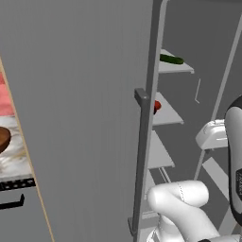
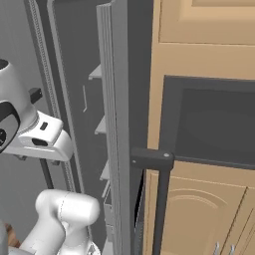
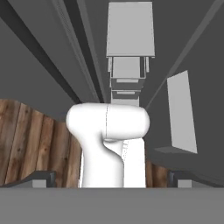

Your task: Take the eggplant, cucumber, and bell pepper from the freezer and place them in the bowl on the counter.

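The freezer stands with its door open, and the long bar handle runs down the door edge. Inside, the cucumber lies on the top shelf. The bell pepper sits 1 shelf lower, partly hidden behind the door edge. The bowl rests on the counter to the left of the freezer. In the hand view the 2 fingers are spread wide and hold nothing, pointing down at the wooden floor.
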{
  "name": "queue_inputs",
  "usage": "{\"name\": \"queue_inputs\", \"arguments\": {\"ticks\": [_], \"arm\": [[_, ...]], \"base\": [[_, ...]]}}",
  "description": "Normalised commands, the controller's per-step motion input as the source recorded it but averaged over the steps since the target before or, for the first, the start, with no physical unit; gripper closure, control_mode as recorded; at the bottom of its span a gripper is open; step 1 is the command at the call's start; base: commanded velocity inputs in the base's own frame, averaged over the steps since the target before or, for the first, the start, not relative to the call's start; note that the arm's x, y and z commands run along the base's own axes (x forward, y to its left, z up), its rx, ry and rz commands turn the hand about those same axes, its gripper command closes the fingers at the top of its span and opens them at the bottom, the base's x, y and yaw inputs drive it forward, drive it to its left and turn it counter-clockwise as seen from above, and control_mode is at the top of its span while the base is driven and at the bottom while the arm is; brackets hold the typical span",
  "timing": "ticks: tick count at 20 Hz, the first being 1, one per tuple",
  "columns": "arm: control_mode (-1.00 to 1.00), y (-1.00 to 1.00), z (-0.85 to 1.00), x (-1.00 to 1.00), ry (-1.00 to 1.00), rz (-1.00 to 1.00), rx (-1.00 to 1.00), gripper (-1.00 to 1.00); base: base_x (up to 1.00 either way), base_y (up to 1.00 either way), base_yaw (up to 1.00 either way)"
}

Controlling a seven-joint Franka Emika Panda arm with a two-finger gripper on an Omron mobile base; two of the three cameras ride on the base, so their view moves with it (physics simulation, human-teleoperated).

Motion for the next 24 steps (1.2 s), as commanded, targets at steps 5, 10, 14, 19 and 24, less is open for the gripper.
{"name": "queue_inputs", "arguments": {"ticks": [5, 10, 14, 19, 24], "arm": [[1.0, 0.0, 0.0, 0.0, 0.0, 0.0, 0.0, -1.0], [1.0, 0.0, 0.0, 0.0, 0.0, 0.0, 0.0, -1.0], [1.0, 0.0, 0.0, 0.0, 0.0, 0.0, 0.0, -1.0], [1.0, 0.0, 0.0, 0.0, 0.0, 0.0, 0.0, -1.0], [1.0, 0.0, 0.0, 0.0, 0.0, 0.0, 0.0, -1.0]], "base": [[0.09, -0.46, -0.07], [0.25, -0.26, -0.11], [0.5, -0.11, -0.11], [0.46, -0.13, -0.12], [0.36, -0.13, -0.06]]}}
